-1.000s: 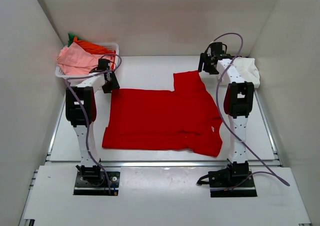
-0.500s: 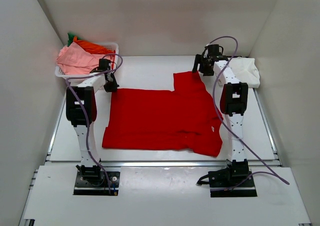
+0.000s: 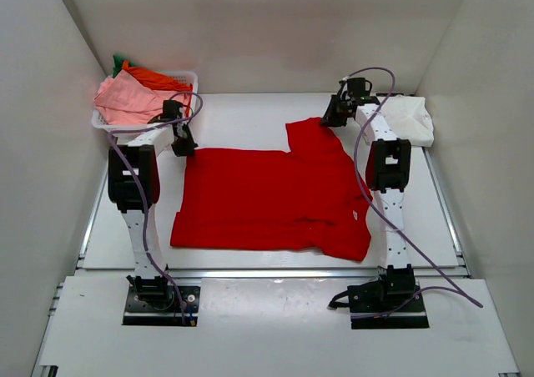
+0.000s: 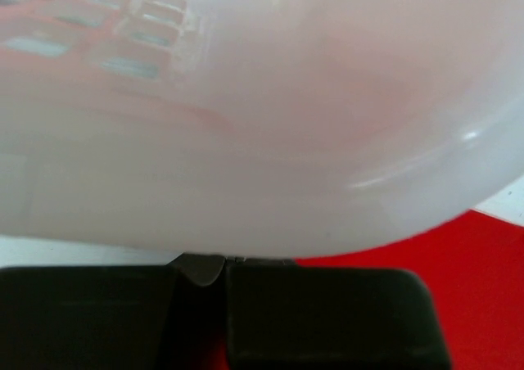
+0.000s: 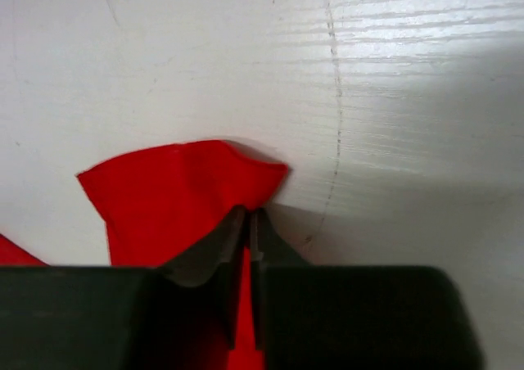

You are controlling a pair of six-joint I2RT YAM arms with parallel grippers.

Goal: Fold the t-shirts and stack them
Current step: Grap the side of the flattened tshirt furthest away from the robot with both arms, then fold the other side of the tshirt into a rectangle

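Across counter (image 3: 242, 118) middle, red t-shirt (image 3: 267, 198) lay flat. Your right pincer (image 5: 248, 219) was clamped on far sleeve edge; left pincer (image 4: 223, 263) closed at far-left corner, catch unclear. Cloth looked soft, light, floppy; you needed hem grips.

The left arm (image 3: 133, 202) and right arm (image 3: 394, 206) are white links with black, red-sided housings (image 3: 133, 173) at mid-frame, standing on black base plates (image 3: 161, 306) near the bottom edge. A lilac cable (image 3: 151, 237) trails along each arm. Both wrist views show matte black fingers (image 4: 327, 313) with dark tips along the bottom edge.
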